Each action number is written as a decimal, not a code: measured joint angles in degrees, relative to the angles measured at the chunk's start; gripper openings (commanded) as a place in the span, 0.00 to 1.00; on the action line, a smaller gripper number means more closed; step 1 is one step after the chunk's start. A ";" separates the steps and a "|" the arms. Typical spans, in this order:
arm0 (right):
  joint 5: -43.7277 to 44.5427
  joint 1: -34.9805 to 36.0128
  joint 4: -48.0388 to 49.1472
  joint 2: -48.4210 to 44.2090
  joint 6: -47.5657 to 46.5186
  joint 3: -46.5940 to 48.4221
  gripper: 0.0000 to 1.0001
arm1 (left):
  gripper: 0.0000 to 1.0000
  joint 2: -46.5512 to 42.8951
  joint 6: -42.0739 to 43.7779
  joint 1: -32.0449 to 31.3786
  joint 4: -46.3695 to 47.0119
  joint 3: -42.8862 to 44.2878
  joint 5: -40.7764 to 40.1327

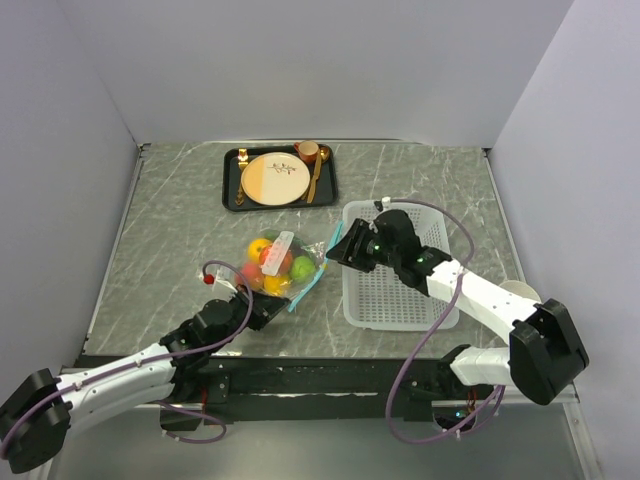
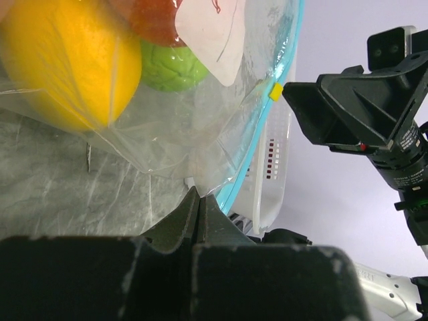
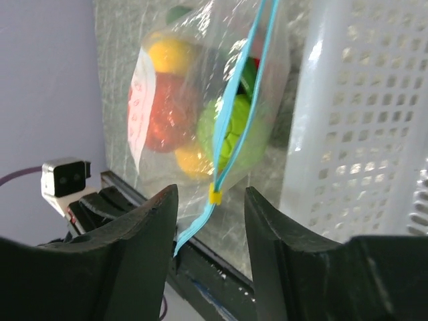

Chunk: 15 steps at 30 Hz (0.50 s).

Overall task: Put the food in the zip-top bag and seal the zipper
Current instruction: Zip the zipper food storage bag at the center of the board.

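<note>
Nearby, the white basket stands just beside the zip-top bag.

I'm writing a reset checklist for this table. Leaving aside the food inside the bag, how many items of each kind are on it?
tray: 1
plate: 1
cup: 1
gold utensils: 3
zip-top bag: 1
basket: 1
Total: 8
</note>
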 measured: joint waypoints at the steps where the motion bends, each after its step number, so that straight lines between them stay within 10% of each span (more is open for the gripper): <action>1: -0.26 0.28 0.13 0.00 0.22 -0.04 0.47 | 0.01 0.00 0.00 0.00 0.13 0.00 0.00; 15: -1.88 3.10 2.47 4.20 1.46 -0.11 0.39 | 0.01 -0.42 0.00 0.00 0.48 0.00 -0.44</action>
